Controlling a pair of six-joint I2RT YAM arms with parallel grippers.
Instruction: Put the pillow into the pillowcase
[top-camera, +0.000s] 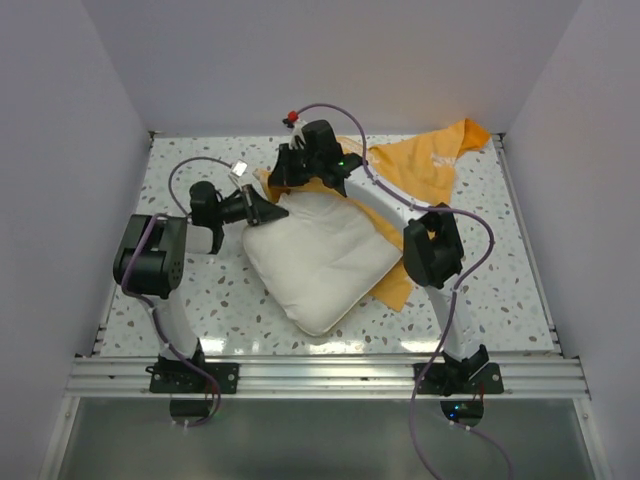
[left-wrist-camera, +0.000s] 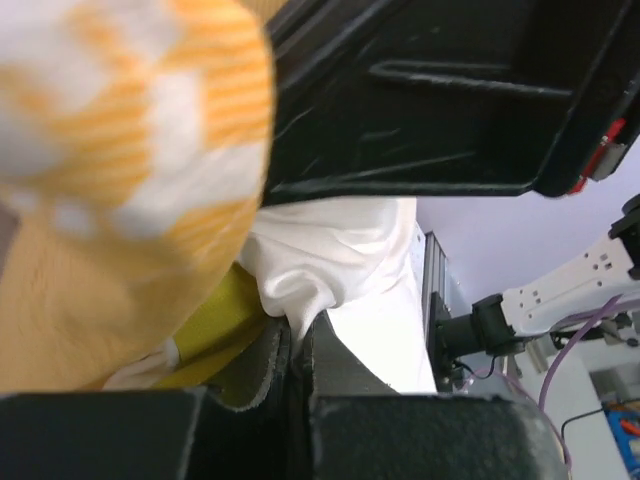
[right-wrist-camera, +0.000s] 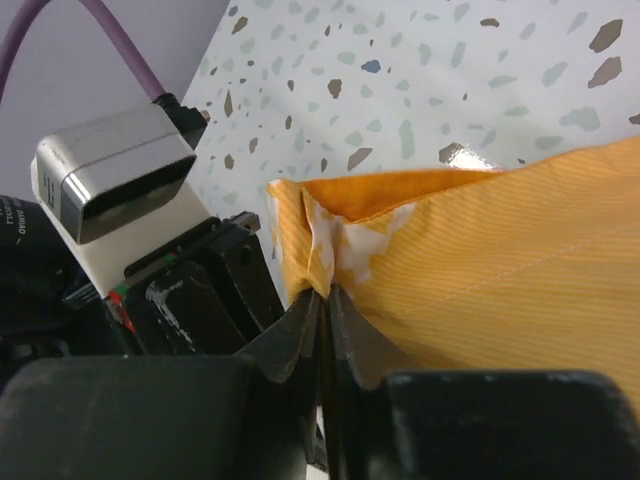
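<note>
The plump cream-white pillow (top-camera: 320, 260) lies tilted at mid-table on top of the orange pillowcase (top-camera: 430, 165), which spreads to the back right and shows under the pillow's right edge. My left gripper (top-camera: 272, 213) is shut on a fold of the pillow's white cloth (left-wrist-camera: 300, 290) at its far left corner, beside the yellow-green strip (left-wrist-camera: 215, 325). My right gripper (top-camera: 290, 170) is shut on the pillowcase's orange edge (right-wrist-camera: 330, 250) just behind that corner. The Mickey face is hidden.
The terrazzo table (top-camera: 200, 290) is walled by white panels on three sides. An aluminium rail (top-camera: 320, 375) runs along the near edge with both arm bases. The two grippers are close together at the pillow's back-left corner.
</note>
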